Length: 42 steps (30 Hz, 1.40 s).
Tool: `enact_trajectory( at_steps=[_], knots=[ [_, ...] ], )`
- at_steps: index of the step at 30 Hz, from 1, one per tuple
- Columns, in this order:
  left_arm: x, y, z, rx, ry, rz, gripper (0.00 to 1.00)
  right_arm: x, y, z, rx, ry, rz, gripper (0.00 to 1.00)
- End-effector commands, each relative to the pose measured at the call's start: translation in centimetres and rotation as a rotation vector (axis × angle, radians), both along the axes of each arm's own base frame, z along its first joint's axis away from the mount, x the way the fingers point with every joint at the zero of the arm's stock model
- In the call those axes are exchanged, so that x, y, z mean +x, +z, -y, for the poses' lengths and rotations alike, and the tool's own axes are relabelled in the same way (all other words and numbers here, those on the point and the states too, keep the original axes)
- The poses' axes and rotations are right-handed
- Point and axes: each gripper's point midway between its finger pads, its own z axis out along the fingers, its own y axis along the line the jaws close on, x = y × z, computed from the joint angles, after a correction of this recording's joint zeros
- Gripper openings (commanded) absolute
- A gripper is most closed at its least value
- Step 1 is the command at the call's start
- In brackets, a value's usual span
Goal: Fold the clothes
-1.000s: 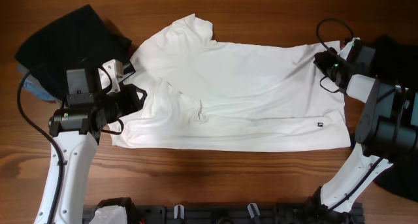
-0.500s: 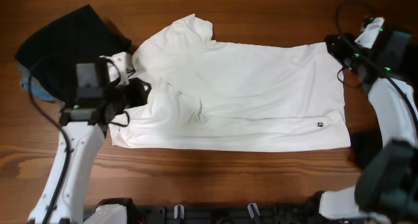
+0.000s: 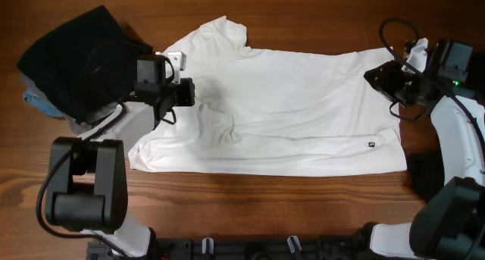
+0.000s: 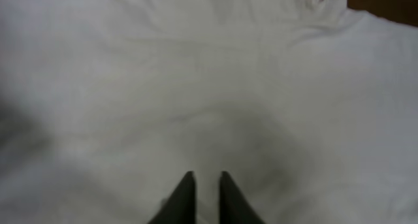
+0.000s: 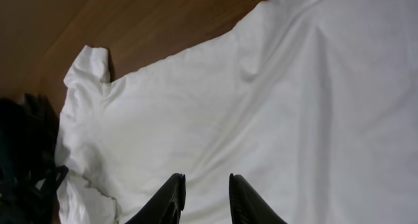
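Note:
The white T-shirt (image 3: 288, 108) lies spread across the table, collar end to the left and hem to the right, with a small black tag (image 3: 371, 145) near the hem. My left gripper (image 3: 188, 93) sits low on the shirt's left shoulder area. In the left wrist view its tips (image 4: 207, 177) are nearly together with a thin strip of white cloth (image 4: 209, 67) between them. My right gripper (image 3: 371, 75) hovers at the hem's far corner. Its jaws (image 5: 206, 178) stand apart over the cloth (image 5: 261, 106) with nothing between them. A loose black garment (image 3: 76, 59) is heaped at the far left.
Something blue (image 3: 38, 102) peeks out under the black garment. Dark cloth (image 3: 466, 55) lies at the right edge behind my right arm. A black rack (image 3: 250, 249) runs along the front edge. Bare wood (image 3: 303, 17) shows beyond the shirt.
My left gripper moved up and right onto the shirt's shoulder and its jaws narrowed. My right gripper opened off the hem corner, swung out and came back beside it.

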Motion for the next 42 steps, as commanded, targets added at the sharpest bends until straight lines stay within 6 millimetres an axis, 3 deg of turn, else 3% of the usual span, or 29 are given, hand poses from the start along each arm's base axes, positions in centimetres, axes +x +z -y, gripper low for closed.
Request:
enact_trajectory(
  at_steps=[1, 3, 6, 10, 16, 18, 21, 23, 25, 27, 29, 32, 34, 38, 42],
  knots=[
    [3.2, 4.2, 0.8, -0.064, 0.011, 0.104, 0.41, -0.7, -0.3, -1.0, -0.019, 0.092, 0.006, 0.30],
    [3.8, 5.7, 1.4, -0.092, -0.015, 0.116, 0.52, -0.9, -0.4, -1.5, -0.038, 0.141, 0.016, 0.32],
    [3.1, 8.3, 3.6, -0.193, -0.112, 0.084, 0.82, -0.8, -0.4, -2.3, -0.053, 0.175, 0.027, 0.36],
    [3.5, 10.4, 4.4, -0.236, -0.156, 0.140, 1.00, -0.3, -0.2, -2.9, -0.060, 0.191, 0.047, 0.38],
    [5.5, 12.2, 3.9, -0.222, -0.115, 0.252, 1.00, -0.2, -0.2, -2.8, -0.071, 0.184, 0.050, 0.38],
    [5.5, 11.8, 3.8, -0.198, -0.090, 0.241, 1.00, -0.1, -0.2, -2.6, -0.078, 0.180, 0.047, 0.38],
    [3.9, 9.8, 4.3, -0.193, -0.095, 0.132, 1.00, -0.3, -0.6, -2.1, -0.086, 0.139, 0.016, 0.38],
    [2.0, 7.9, 4.2, -0.184, -0.088, 0.015, 0.87, -0.8, -1.5, -0.7, -0.100, 0.022, -0.068, 0.34],
    [0.0, 6.4, 3.6, -0.170, -0.069, -0.102, 0.69, -1.6, -2.2, 0.5, -0.063, -0.112, -0.157, 0.20],
    [-1.7, 5.6, 2.7, -0.166, -0.044, -0.191, 0.63, -2.4, -2.5, 1.4, -0.020, -0.201, -0.215, 0.15],
    [-3.4, 5.7, 1.4, -0.169, 0.001, -0.265, 0.59, -3.6, -2.9, 2.9, 0.017, -0.284, -0.276, 0.18],
    [-6.4, 7.7, -1.6, -0.178, 0.105, -0.345, 0.61, -6.4, -3.5, 4.9, 0.073, -0.357, -0.372, 0.47],
    [-8.2, 9.0, -3.8, -0.148, 0.184, -0.366, 0.65, -8.2, -3.7, 5.8, 0.089, -0.357, -0.416, 0.60],
    [-12.2, 10.1, -7.0, -0.102, 0.362, -0.461, 0.73, -11.6, -4.7, 7.8, 0.079, -0.402, -0.507, 0.65],
    [-15.9, 7.9, -8.1, -0.099, 0.535, -0.637, 0.70, -14.0, -6.4, 8.7, 0.116, -0.471, -0.569, 0.64]
  ],
)
